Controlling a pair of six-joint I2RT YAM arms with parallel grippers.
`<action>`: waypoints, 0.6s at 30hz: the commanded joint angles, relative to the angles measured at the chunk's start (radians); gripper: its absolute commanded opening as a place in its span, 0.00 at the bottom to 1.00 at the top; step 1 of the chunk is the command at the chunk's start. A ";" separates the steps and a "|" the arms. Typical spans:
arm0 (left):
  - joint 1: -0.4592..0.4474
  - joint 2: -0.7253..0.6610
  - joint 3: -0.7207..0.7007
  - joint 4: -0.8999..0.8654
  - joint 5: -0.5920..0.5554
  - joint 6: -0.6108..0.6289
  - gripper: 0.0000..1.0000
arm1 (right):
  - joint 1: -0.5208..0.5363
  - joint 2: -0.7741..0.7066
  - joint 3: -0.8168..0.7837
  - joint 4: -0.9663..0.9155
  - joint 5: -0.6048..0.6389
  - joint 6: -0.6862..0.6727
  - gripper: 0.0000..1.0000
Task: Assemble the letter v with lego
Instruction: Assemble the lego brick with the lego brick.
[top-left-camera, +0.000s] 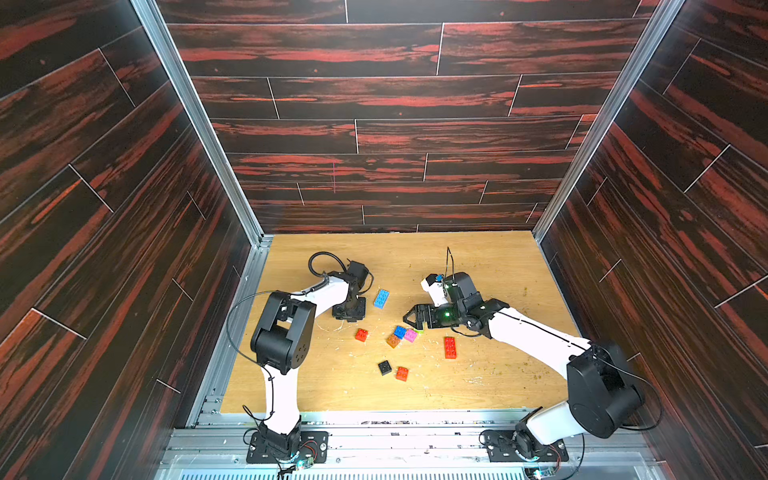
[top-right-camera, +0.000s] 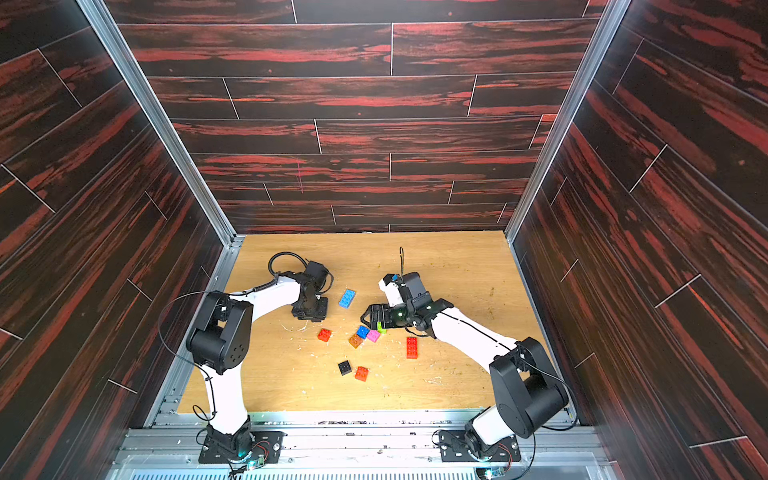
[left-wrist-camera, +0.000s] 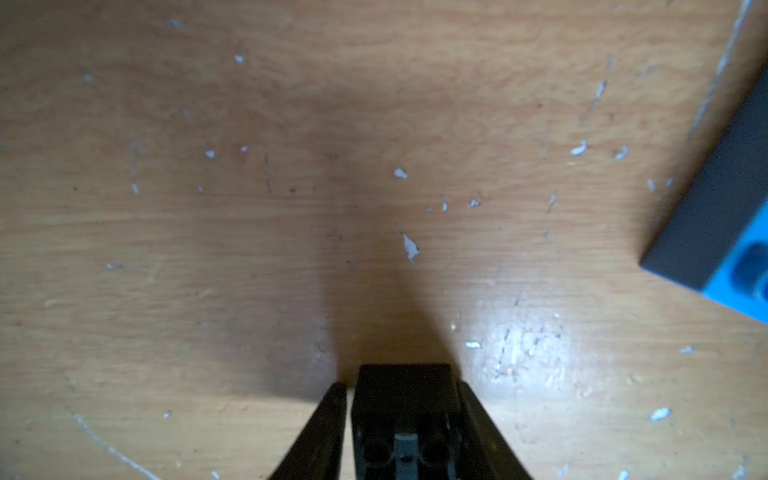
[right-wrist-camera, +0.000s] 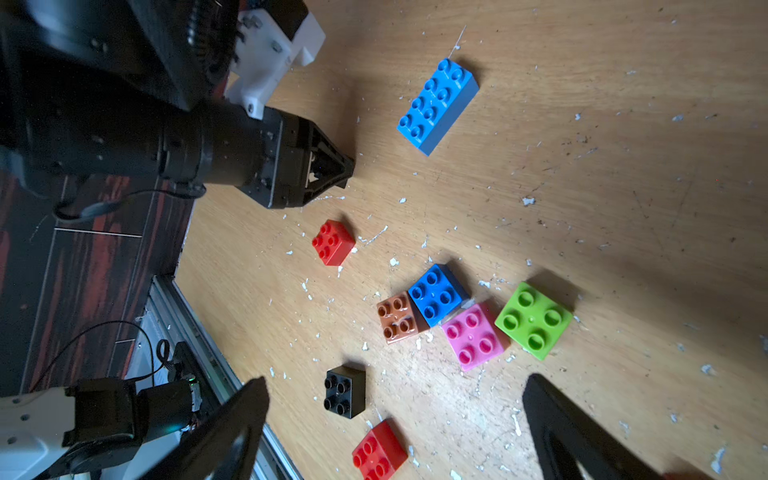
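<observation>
- Straddling a small square black plastic brick (left-wrist-camera: 405, 399) with the left gripper (left-wrist-camera: 401, 386): fingers barely parted, leaving a sliver of wooden worktop (left-wrist-camera: 208, 249) showing beside one finger; judged a slackened hold, not a clamp.
- Pointing steeply down in the worktop's left half, elbow raised, wrist bent over.
- Lying just beside that gripper on its right, not touching: long light-blue studded plastic brick (top-left-camera: 381, 298), long axis running toward the far edge, far end leaning slightly right.
- Favouring the left arm as much the nearer; probably needing a short sideways shift, jaws across the narrow width.
- Hovering spread wide and empty above the cluster of small square blue, orange, pink and green bricks (right-wrist-camera: 438, 295) mid-worktop: right gripper (right-wrist-camera: 397, 382).
</observation>
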 joint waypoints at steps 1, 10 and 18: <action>0.000 -0.049 -0.108 0.067 -0.026 -0.030 0.44 | 0.009 -0.004 -0.023 0.012 -0.006 0.006 0.98; -0.005 -0.114 -0.286 0.221 -0.057 -0.036 0.44 | 0.024 0.012 -0.027 0.032 -0.006 0.016 0.98; -0.006 -0.115 -0.311 0.239 -0.074 -0.006 0.42 | 0.035 0.017 -0.046 0.051 0.000 0.026 0.98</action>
